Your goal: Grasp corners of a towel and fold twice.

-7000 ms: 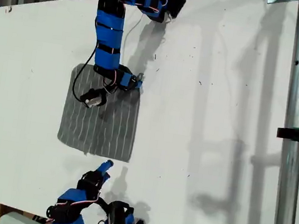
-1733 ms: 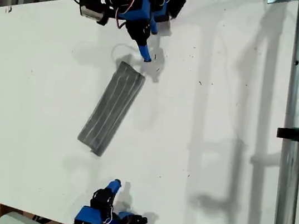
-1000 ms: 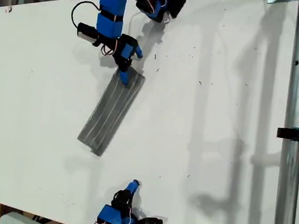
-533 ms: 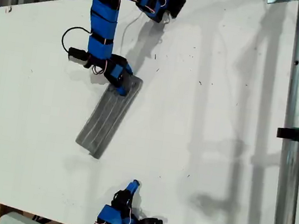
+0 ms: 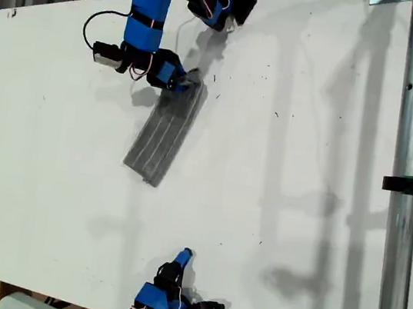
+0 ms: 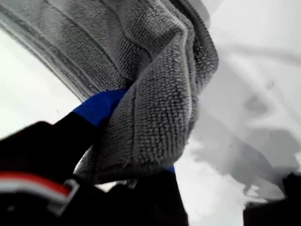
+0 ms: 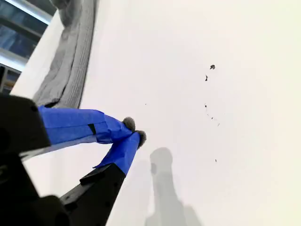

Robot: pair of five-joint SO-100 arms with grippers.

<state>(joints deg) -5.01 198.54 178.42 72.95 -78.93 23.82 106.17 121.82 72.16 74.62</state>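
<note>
White desk (image 5: pixel 281 173) fills most of the exterior view, with a metal pole (image 5: pixel 406 184) running down that view's right side. On the desk lies the towel (image 5: pixel 167 133), folded into a long narrow strip that slants from the upper middle toward the exterior view's lower left.

I have my first gripper (image 5: pixel 180 82) at the strip's upper end, clamped on the towel there. Through the first wrist view I see the grey cloth (image 6: pixel 155 89) bunched and draped over a blue finger (image 6: pixel 99 106), pinched between the jaws, with the folded edge curling round the tip. That end looks lifted off the desk, while the rest of the strip lies flat.

My second gripper (image 5: pixel 182 258) sits near the bottom edge of the exterior view, well apart from the towel. In the second wrist view its blue fingertips (image 7: pixel 127 125) meet with nothing between them, above bare desk, and the towel (image 7: pixel 70 66) shows far beyond them.
</note>
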